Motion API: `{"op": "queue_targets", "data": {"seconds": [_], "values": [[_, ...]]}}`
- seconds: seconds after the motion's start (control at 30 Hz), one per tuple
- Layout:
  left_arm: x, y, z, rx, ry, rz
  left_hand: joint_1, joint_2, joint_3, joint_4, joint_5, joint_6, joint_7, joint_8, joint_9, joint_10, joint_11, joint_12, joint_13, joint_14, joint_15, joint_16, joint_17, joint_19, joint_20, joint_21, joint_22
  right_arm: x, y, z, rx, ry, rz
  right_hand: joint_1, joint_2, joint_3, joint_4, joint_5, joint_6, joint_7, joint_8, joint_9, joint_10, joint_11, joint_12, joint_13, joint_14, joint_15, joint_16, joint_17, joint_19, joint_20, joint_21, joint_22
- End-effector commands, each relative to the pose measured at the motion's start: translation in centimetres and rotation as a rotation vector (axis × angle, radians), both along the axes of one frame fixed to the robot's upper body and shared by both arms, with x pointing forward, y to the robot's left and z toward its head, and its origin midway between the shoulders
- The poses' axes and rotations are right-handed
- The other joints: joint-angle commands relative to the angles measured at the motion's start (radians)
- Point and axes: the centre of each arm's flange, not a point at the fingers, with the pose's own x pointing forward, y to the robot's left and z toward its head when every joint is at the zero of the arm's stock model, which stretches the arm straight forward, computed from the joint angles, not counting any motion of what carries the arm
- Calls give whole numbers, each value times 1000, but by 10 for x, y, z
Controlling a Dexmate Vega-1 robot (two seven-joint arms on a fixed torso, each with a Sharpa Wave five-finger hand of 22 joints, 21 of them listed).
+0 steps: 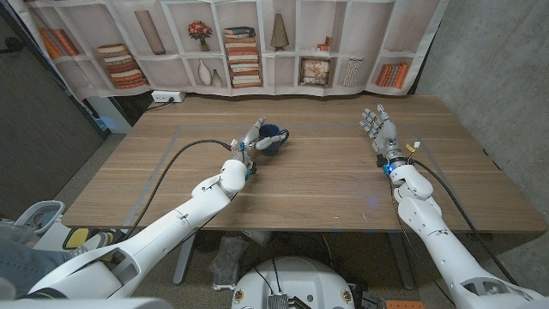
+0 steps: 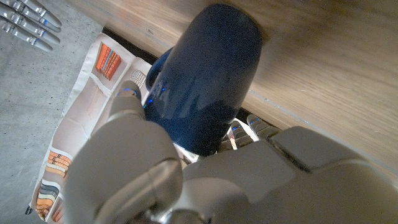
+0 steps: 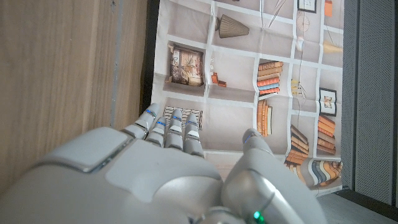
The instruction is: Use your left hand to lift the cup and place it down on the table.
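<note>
Near the surface's [image 1: 326, 184] middle, toward the far edge, the dark blue cup [image 1: 271, 137] sits in the left hand [image 1: 249, 144], fingers open around it, upright with its handle toward the right hand [image 1: 377, 129], which waits empty and spread, well apart.

cup [image 2: 202, 74]: its far side is covered by its own body, so the fingers there are hidden
cup base: whether it touches the table [image 1: 343, 184] can't be told
right hand [image 3: 161, 180]: its fingertips are in plain view
</note>
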Motion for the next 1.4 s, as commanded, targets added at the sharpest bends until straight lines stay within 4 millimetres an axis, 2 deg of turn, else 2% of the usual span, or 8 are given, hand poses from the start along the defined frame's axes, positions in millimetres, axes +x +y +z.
{"op": "queue_targets", "data": {"seconds": [0.03,0.17,0.47,0.87,0.97,1.07,1.13,1.4], "values": [[-1,-1,-1,-19,-4,-16,25,7,10,0,0,27,1,9,3,26,-9,10,2,28,-5,12,3,36,-3,15,4,0,-1,-1,6,-3,3,8,4,2,-5,-3,4,-3,2,5,6,-4,3,5,6,-1,7,1,8,-28,-2,3],[-1,-1,-1,-30,-6,-34,52,19,16,-1,-8,71,2,18,4,58,-16,16,3,62,-13,16,4,98,3,34,4,0,-2,0,13,-3,1,8,4,2,-6,-3,5,-4,2,5,7,-5,3,5,8,1,7,1,9,-28,-3,3],[-1,-1,0,-72,-18,-63,133,42,34,-6,-41,136,-2,20,8,145,-29,24,4,193,-38,36,8,307,64,91,0,-2,-4,-1,12,-2,-2,8,5,1,-7,-3,6,-6,3,5,8,-5,3,5,9,0,7,2,10,-27,-5,4],[-2,1,0,-102,-23,-79,218,68,63,-14,-74,182,-7,23,11,211,-51,29,6,300,-60,49,7,408,34,111,-2,-2,-3,-3,11,2,2,8,6,1,-7,-3,7,-5,3,5,8,-3,3,5,10,0,6,2,12,-27,-7,4],[-2,2,0,-113,-24,-93,238,76,70,-11,-90,209,-10,28,12,248,-59,35,6,349,-73,57,8,459,25,124,-1,-2,-2,-3,8,2,3,8,6,1,-7,-3,7,-5,3,5,7,-4,3,5,10,0,6,2,12,-27,-8,4],[-2,3,0,-117,-25,-99,263,88,81,-8,-110,245,-9,36,14,282,-79,37,8,401,-82,63,8,508,17,136,-1,-1,-2,-3,9,3,5,8,6,1,-8,-4,7,-5,3,5,9,-4,4,5,11,0,6,2,13,-27,-9,4],[-1,3,0,-119,-25,-103,269,96,85,-4,-119,272,-13,44,15,307,-71,42,9,428,-85,68,10,528,16,141,-1,-1,-2,-3,9,3,5,8,6,1,-8,-4,7,-5,3,5,9,-6,4,5,12,1,6,2,13,-27,-10,4],[1,4,2,-127,-21,-124,323,143,122,-2,-155,383,-23,73,21,410,-97,56,15,542,-99,77,13,625,-4,167,0,0,-2,-2,8,8,6,7,7,0,-8,-4,8,-6,4,6,9,-6,3,5,13,1,6,2,14,-27,-12,4]]}}
